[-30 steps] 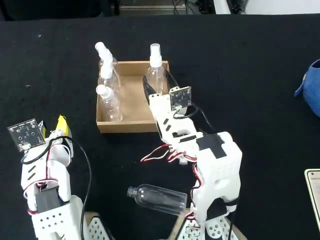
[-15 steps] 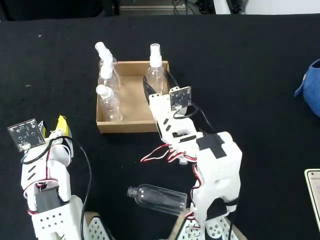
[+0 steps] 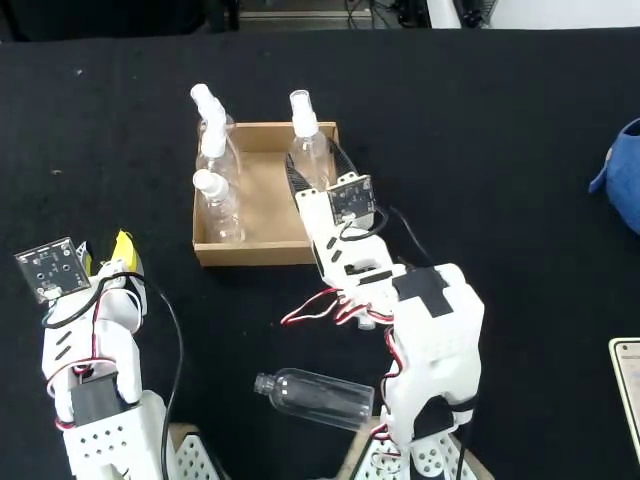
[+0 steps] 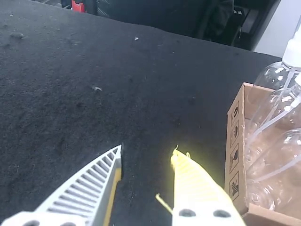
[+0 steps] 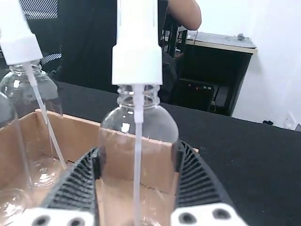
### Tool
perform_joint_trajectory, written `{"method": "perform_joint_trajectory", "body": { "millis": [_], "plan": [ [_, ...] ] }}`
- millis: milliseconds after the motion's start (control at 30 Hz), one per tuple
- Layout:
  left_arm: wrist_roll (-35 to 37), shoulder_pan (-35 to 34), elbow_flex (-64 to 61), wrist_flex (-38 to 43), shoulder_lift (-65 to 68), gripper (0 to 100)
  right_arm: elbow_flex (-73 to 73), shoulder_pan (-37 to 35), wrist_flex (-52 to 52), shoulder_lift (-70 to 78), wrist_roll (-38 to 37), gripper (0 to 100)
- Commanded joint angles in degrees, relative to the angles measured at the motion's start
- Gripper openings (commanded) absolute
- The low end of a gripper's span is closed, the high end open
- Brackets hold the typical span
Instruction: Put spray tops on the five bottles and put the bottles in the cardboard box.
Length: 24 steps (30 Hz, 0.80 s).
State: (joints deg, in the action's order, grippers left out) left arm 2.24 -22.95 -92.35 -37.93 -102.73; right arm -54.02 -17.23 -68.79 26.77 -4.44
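Observation:
My right gripper is shut on a clear bottle with a white spray top, held upright at the right far corner of the cardboard box. In the right wrist view the black fingers clasp the bottle on both sides above the box. Three capped bottles stand along the box's left wall. A bottle without a top lies on the table near the arm bases. My left gripper hangs open over bare table left of the box.
A blue object lies at the table's right edge and a white card at the lower right. The black tabletop is free to the right of the box and behind it.
My right gripper has shifted the held bottle slightly left, further over the box, and its wrist has turned a little. The left arm has kept still.

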Motion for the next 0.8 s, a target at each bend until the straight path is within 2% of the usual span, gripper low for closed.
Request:
{"method": "perform_joint_trajectory", "body": {
  "millis": [0,200,400,533,767],
  "plan": [
    [0.18,-0.66,0.92,1.41,-0.09,3,0.4,-0.79,0.09,-0.48,-0.35,1.8],
    [0.18,-0.66,0.92,1.41,-0.09,3,0.4,-0.79,0.09,-0.4,-0.62,12.0],
    [0.18,-0.66,0.92,1.41,-0.09,3,0.13,-0.79,-0.62,-0.48,-0.62,12.1],
    [0.18,-0.66,0.92,1.41,-0.09,3,-3.03,-1.58,-7.21,-0.31,-0.62,12.4],
    [0.18,-0.66,0.92,1.41,-0.09,3,-1.63,-1.76,-3.52,-0.31,-0.62,12.5]
  ]
}}
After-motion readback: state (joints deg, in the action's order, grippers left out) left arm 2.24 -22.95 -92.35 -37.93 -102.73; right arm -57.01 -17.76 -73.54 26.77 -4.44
